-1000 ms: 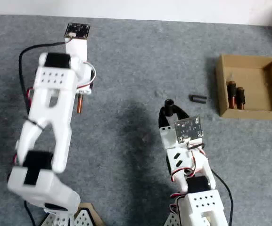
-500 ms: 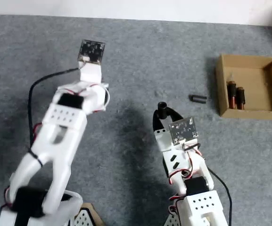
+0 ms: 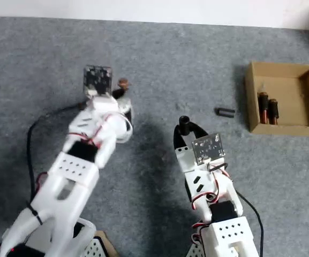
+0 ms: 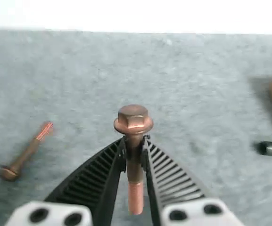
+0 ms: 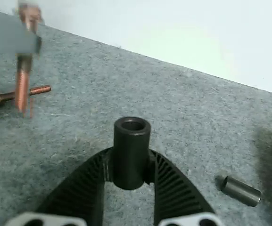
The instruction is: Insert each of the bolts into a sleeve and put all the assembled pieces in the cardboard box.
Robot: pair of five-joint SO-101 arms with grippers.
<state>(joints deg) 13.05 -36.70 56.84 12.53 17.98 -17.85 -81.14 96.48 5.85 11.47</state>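
Bolt [image 4: 133, 120] is pinched at mid-shank by the left gripper [image 4: 134, 140], jaws almost closed on it. It stands upright, head up and threaded end free below, held above the table [image 3: 159, 59] left of centre. Mid-table, the right gripper [image 5: 131, 162] is clamped round a black sleeve [image 5: 132, 136], upright, open bore facing up. Step in hand, as I judge it: mating this pair; they are near each other but apart, not yet lined up. Next move calls for carrying the bolt over the bore, matching axes, then lowering it in while the right side holds steady. Counts: two unassembled bolts, one held and one loose bolt [image 4: 26, 151] lying on the table; two sleeves, one held and one loose sleeve [image 3: 225, 112] near the cardboard box [image 3: 249, 93]; inside it, what looks like two assembled pieces [image 3: 263, 107], small in the high view.
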